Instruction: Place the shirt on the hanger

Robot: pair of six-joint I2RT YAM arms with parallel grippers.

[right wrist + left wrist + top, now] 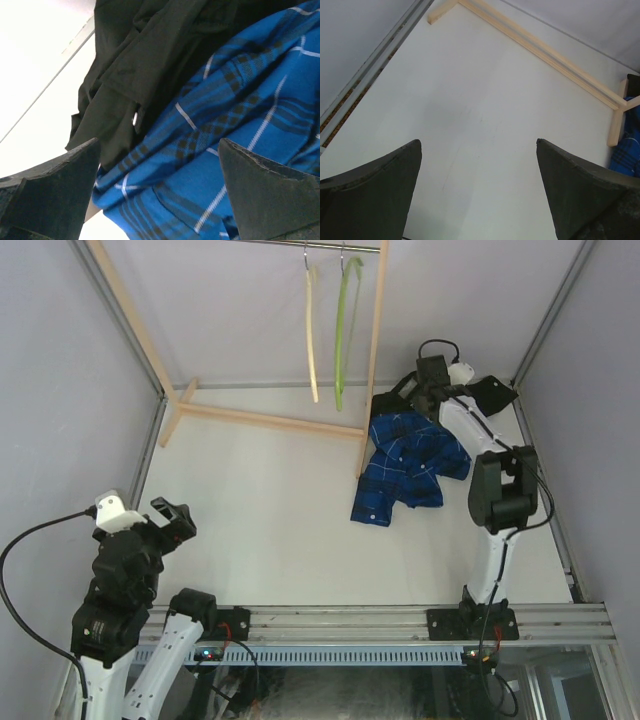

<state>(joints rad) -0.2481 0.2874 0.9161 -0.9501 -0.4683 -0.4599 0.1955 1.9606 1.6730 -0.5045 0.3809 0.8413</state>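
The left hand (479, 145) gapes wide, holding nothing, over the worktop (470, 100). The right hand (159, 142), equally wide and unladen, hovers above the crumpled black shirt (135, 55), which touches the blue plaid shirt (240, 130) far right. The green hanger (345, 330) hangs from the rail (300, 244).

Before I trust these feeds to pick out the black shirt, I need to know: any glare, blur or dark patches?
Top external: evenly lit, sharp, no glare. Right wrist: the table is blown out to white at upper left, the shirt reads dark with faint folds, the right fingers soft. Left wrist: even light, left fingers slightly blurred.
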